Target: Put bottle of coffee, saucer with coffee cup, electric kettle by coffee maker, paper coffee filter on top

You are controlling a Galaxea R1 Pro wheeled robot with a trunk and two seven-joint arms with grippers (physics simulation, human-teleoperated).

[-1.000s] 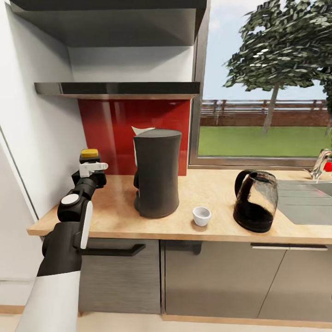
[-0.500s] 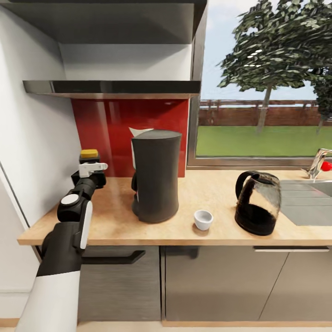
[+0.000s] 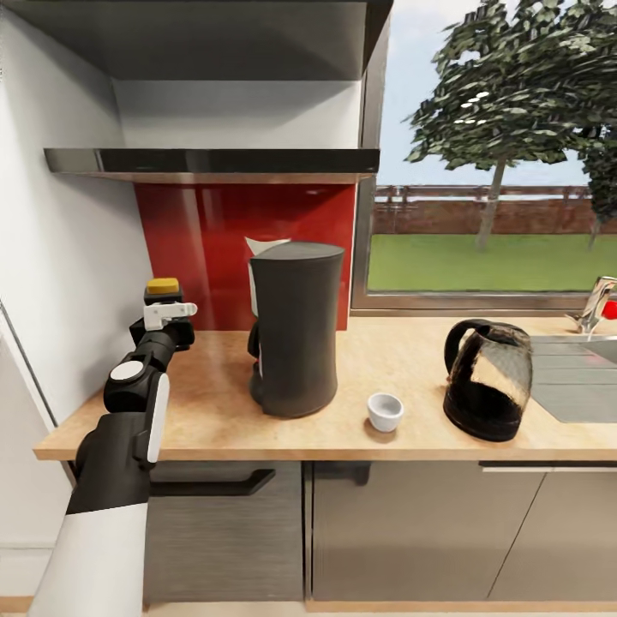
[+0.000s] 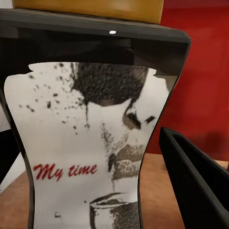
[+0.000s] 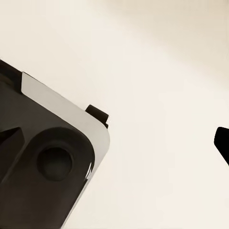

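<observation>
The bottle of coffee (image 3: 163,290), dark with a tan-gold cap, is held above the back left of the kitchen countertop (image 3: 214,411), with my left gripper (image 3: 169,314) shut on it. Up close, its black-and-white label (image 4: 90,157) sits between the dark fingers (image 4: 195,186). The dark-grey coffee maker (image 3: 296,330) stands to the right of the bottle, with a white paper coffee filter (image 3: 262,248) peeking from behind its top. Further right are the white coffee cup (image 3: 385,411) and the glass electric kettle (image 3: 485,380). I cannot make out the saucer. The kitchen shelf (image 3: 210,162) spans the red backsplash above.
A white wall (image 3: 60,283) runs close along my left arm. A sink (image 3: 578,377) with a tap (image 3: 596,304) lies at the counter's right end, below a window. In the right wrist view, part of my own body (image 5: 43,162) sits against a pale surface.
The head view has shifted slightly, so the camera moved. The bottle has stayed in my left gripper, drifting a little against the backsplash.
</observation>
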